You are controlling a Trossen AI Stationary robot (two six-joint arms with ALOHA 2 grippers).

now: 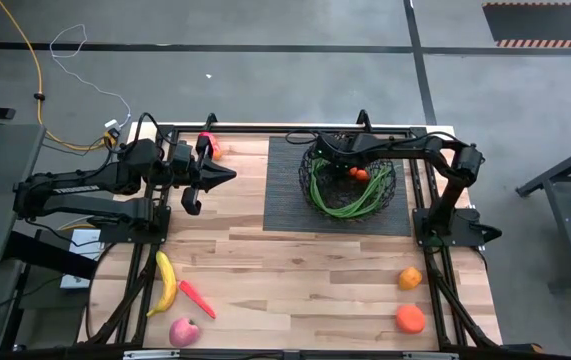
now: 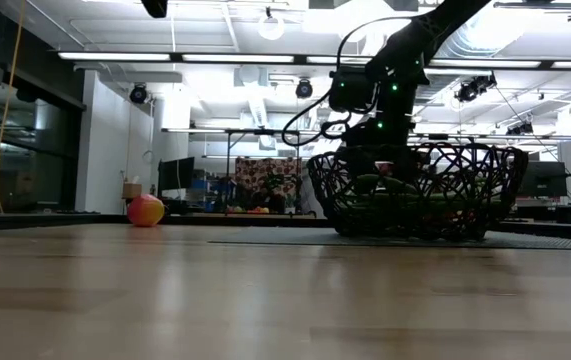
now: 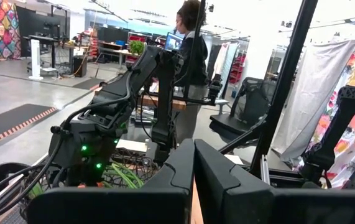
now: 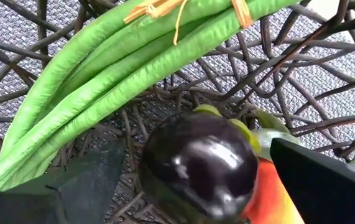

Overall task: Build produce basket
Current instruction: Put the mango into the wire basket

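Note:
The black wire basket (image 1: 310, 190) (image 2: 485, 190) stands on a dark ribbed mat (image 1: 285, 212) at the far middle of the table. In it lie long green beans (image 1: 341, 206) (image 4: 102, 74), tied in a bundle, a dark round fruit (image 4: 199, 165) and a red-yellow pepper (image 4: 270, 196) next to it. My right gripper (image 1: 351, 168) (image 4: 199, 155) reaches down into the basket and is open, with one finger on either side of the dark fruit, which rests on the basket's wire bottom. My left gripper (image 1: 227, 176) (image 3: 193, 162) hangs shut and level above the table's far left, holding nothing.
Near the front left lie a yellow banana (image 1: 166, 283), an orange carrot (image 1: 197, 298) and a pink-red apple (image 1: 184, 331). Two oranges (image 1: 410, 278) (image 1: 410, 319) sit at the front right. A red-orange fruit (image 1: 211, 149) (image 2: 145, 210) lies at the far left edge. A person (image 3: 189, 56) stands beyond the table.

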